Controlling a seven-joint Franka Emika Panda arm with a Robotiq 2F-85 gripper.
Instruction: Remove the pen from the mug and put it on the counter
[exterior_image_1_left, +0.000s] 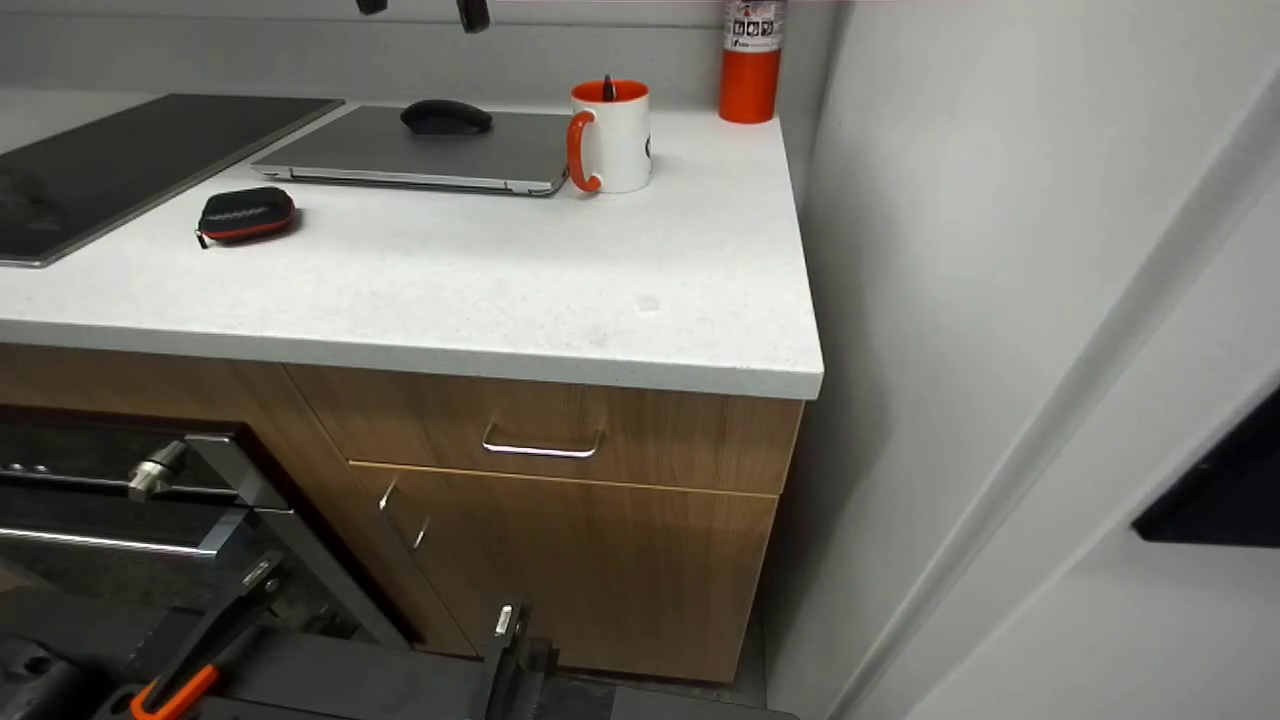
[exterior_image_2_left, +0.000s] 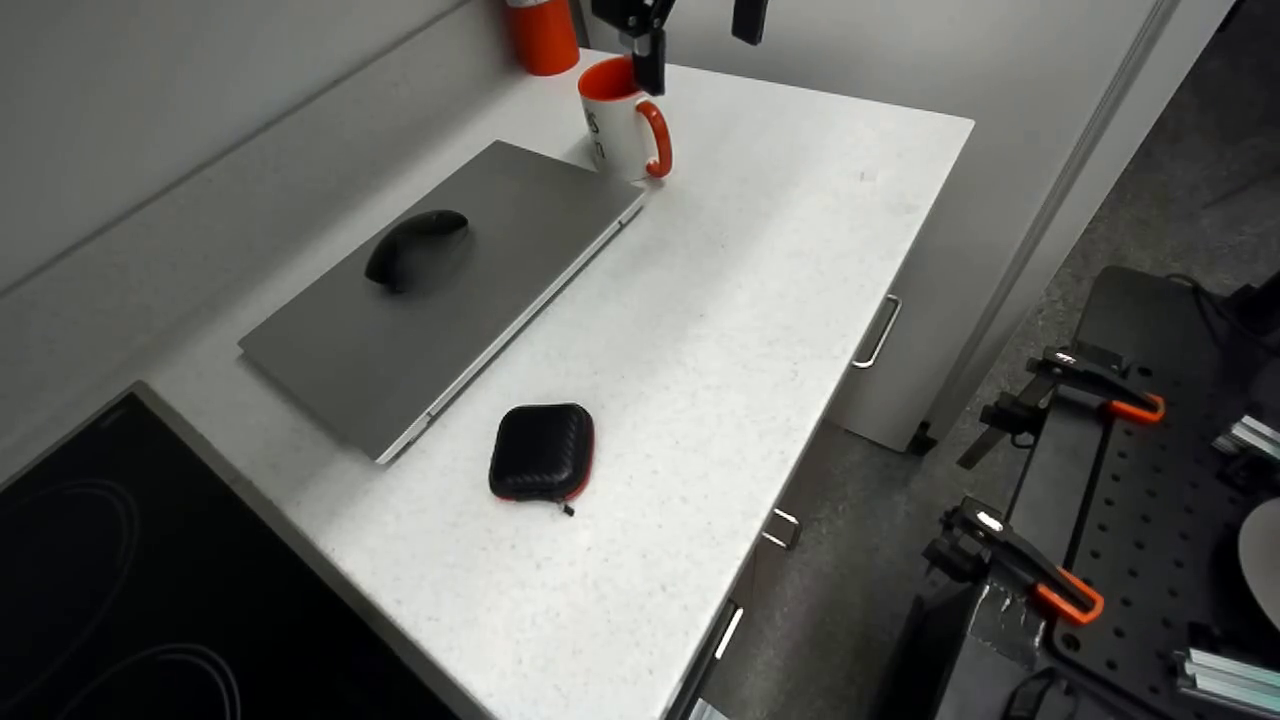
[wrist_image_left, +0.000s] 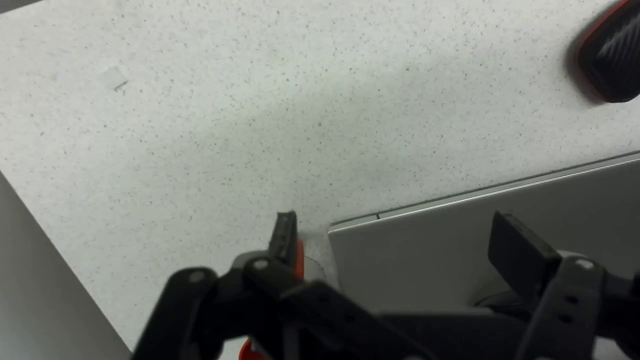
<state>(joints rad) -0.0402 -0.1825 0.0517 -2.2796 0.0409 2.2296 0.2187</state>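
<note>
The white mug (exterior_image_1_left: 625, 150) with a red-orange inside and handle stands upright on the white counter (exterior_image_1_left: 450, 285), at the laptop's corner. The dark pen (exterior_image_1_left: 608, 89) sticks up just above the mug's rim. In an exterior view the mug (exterior_image_2_left: 612, 135) is partly behind a gripper finger, and the pen cannot be made out. My gripper (exterior_image_1_left: 422, 10) is open and empty, above the laptop and higher than the mug. In the wrist view the gripper (wrist_image_left: 392, 225) has its fingers wide apart; the left one covers most of the mug (wrist_image_left: 314, 271), and the pen is hidden.
A closed grey laptop (exterior_image_1_left: 350, 145) lies beside the mug with a black mouse (exterior_image_1_left: 446, 117) on it. A black-and-red case (exterior_image_2_left: 542, 452) lies in front. A red canister (exterior_image_1_left: 750, 85) stands behind, near the wall. A dark cooktop (exterior_image_2_left: 110, 580) is at the counter's other end.
</note>
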